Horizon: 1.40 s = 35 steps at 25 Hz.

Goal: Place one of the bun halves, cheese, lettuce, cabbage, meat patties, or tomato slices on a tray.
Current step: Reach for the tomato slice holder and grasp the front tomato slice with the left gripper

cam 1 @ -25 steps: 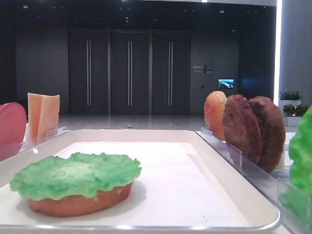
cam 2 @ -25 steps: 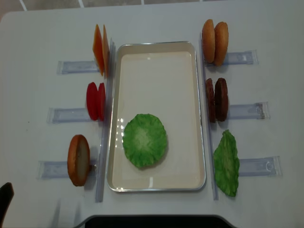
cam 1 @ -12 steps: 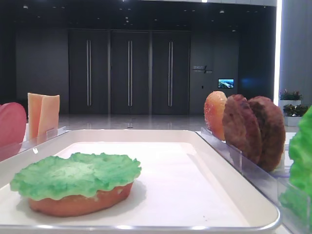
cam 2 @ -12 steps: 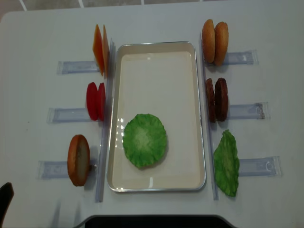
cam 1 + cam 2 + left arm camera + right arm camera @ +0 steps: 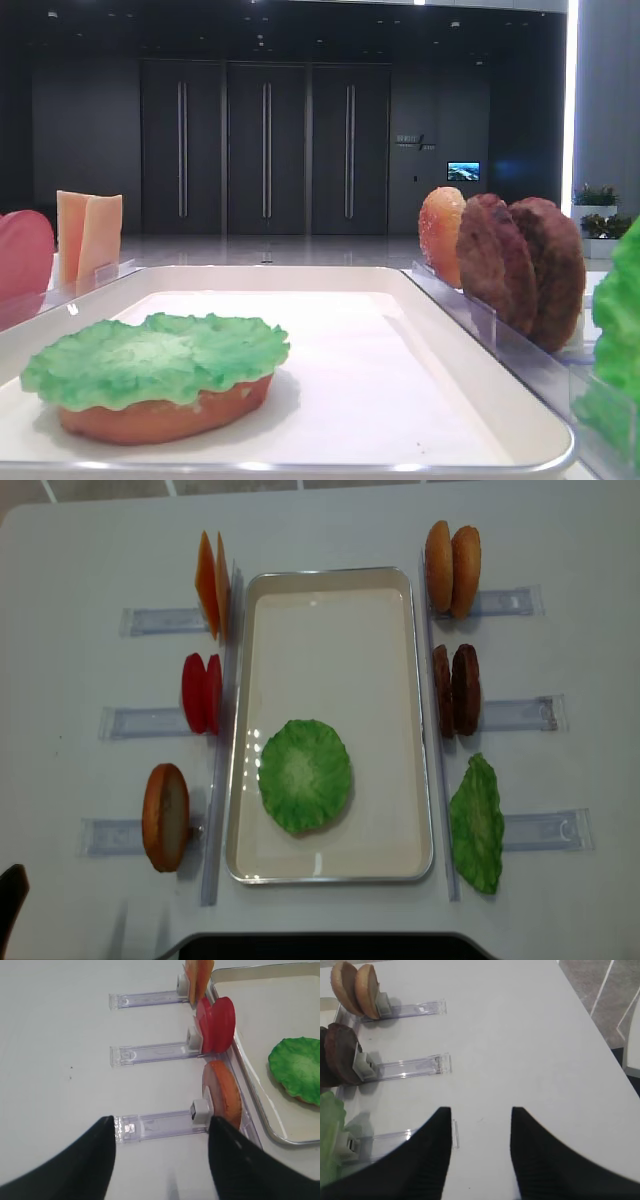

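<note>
Left wrist view: the left gripper hovers open-jawed beside the tray, to the left of an upright bun half racked for easy pinching.

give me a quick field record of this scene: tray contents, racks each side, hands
tray: bun half lying flat, lettuce on top of it
left racks: cheese, tomato slices, one bun half, all on edge
right racks: two bun halves, meat patties, spare lettuce
left hand: open, empty
right hand: open, empty
</note>
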Available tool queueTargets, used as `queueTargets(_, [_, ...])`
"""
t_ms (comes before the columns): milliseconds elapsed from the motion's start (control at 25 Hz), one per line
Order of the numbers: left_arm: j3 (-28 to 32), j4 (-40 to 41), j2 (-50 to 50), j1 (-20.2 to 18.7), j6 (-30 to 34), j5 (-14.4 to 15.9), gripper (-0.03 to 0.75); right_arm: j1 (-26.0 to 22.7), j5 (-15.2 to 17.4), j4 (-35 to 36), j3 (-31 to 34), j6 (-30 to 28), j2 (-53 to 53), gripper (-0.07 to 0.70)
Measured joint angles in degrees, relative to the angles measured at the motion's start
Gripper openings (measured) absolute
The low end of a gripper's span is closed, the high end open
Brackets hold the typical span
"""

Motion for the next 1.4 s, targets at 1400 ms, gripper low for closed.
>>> queueTargets(1400, [-20.4, 1.2, 53.2, 0.0, -6.5, -3.0, 0.454, 0.0, 0.0, 0.0, 0.0, 0.0, 0.0, 0.275])
